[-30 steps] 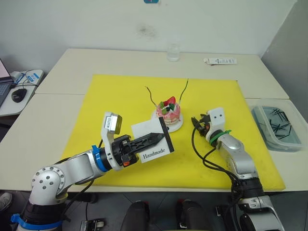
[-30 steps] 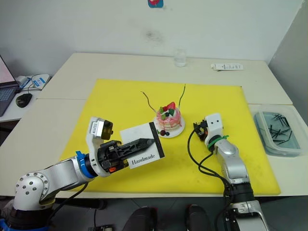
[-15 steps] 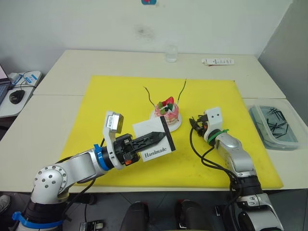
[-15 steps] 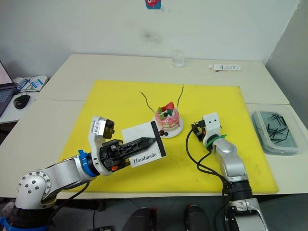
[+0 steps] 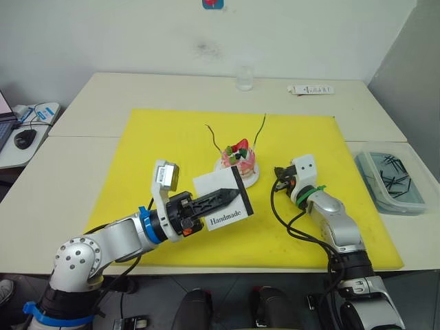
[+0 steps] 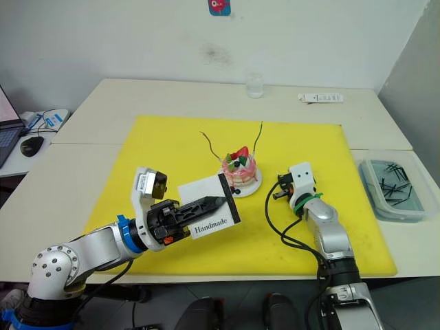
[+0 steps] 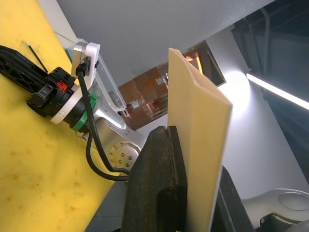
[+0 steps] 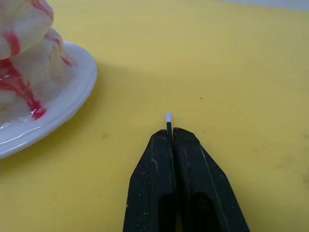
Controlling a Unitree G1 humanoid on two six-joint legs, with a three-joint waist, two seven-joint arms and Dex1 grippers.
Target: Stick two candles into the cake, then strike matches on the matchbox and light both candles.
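Observation:
The pink-and-white cake (image 5: 239, 159) stands on its white plate (image 5: 251, 180) mid-mat. Two thin wavy candles rise from it, one (image 5: 214, 135) leaning left, the other (image 5: 261, 129) leaning right. My left gripper (image 5: 236, 194) is shut on the white "Handmade" matchbox (image 5: 221, 206), held tilted just in front and left of the cake, black strip (image 5: 239, 190) toward it. In the left wrist view the matchbox (image 7: 198, 145) stands edge-on between the fingers. My right gripper (image 8: 172, 131), low over the mat right of the plate, is shut on a match (image 8: 168, 117) with a white tip.
A yellow mat (image 5: 172, 144) covers the table's middle. A clear box (image 5: 390, 180) of dark sticks sits at the right edge. At the back stand a glass (image 5: 245, 77) and a white tube (image 5: 313, 89). A mouse (image 5: 24, 137) lies far left.
The view has shifted slightly. My left gripper has carried the matchbox a little to the right, nearer the right gripper. The right gripper has barely moved.

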